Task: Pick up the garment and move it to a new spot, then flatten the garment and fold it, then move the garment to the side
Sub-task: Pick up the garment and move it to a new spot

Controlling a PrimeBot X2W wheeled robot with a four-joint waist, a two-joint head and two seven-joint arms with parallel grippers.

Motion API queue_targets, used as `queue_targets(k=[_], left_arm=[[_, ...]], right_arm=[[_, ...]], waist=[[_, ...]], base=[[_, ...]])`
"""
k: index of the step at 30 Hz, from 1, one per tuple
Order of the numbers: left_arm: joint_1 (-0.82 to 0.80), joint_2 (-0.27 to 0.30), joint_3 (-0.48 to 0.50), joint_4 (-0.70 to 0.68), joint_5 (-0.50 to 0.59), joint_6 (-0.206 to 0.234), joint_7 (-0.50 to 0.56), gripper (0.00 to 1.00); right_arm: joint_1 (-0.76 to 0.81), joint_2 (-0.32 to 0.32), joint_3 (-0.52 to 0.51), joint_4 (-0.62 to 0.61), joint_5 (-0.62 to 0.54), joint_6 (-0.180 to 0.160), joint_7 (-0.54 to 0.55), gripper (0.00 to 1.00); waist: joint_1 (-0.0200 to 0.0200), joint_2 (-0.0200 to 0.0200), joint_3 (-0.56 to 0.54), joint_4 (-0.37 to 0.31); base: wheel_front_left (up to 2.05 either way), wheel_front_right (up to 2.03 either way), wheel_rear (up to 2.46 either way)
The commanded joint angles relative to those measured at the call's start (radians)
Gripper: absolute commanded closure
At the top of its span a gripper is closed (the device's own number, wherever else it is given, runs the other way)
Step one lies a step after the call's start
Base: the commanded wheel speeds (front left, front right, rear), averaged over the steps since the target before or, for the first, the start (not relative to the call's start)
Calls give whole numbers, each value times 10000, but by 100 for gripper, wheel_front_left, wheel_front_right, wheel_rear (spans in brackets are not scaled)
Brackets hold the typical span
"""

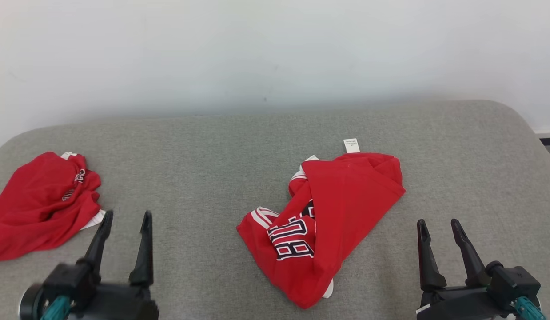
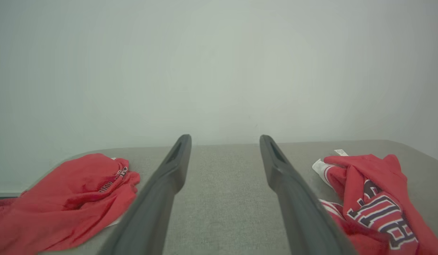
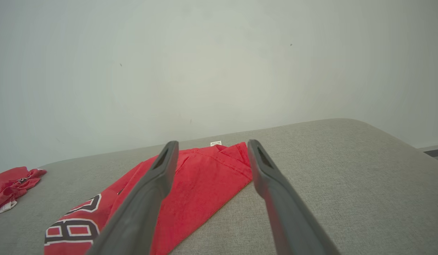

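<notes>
A crumpled red garment [image 1: 341,200] with black and white lettering and a white label lies in the middle of the grey padded surface [image 1: 204,146]. It also appears at the right of the left wrist view [image 2: 374,191] and under the fingers in the right wrist view [image 3: 201,184]. My left gripper [image 1: 127,215] stands open at the lower left, with nothing between its fingers [image 2: 225,138]. My right gripper [image 1: 437,222] is open at the lower right, just right of the garment, and holds nothing [image 3: 212,143].
A second red garment [image 1: 39,200] lies bunched at the surface's left edge, just left of my left gripper [image 2: 74,194]. A pale wall runs behind the surface. Bare grey padding lies between the two garments and to the right.
</notes>
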Motion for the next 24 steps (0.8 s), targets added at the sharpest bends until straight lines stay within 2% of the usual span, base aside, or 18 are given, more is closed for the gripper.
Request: queue_targets(k=[1, 6, 10, 24], left_arm=[[362, 2, 147, -140, 124, 38, -7, 0], [1211, -200, 607, -432, 440, -94, -8, 0], [1599, -389, 789, -547, 664, -372, -8, 0], [2181, -967, 1454, -323, 1257, -979, -9, 0]], right_arm=[[145, 1, -31, -79, -92, 34, 38, 0], [440, 1, -128, -324, -232, 34, 219, 0], [644, 0, -170, -471, -255, 34, 316, 0], [875, 0, -168, -472, -120, 34, 441, 0]], waist=[[1, 1, -74, 98], [1, 1, -118, 315], [1, 1, -159, 425], [1, 1, -244, 571]], base=[[0, 0, 0], [0, 0, 0], [0, 0, 0], [0, 0, 0]])
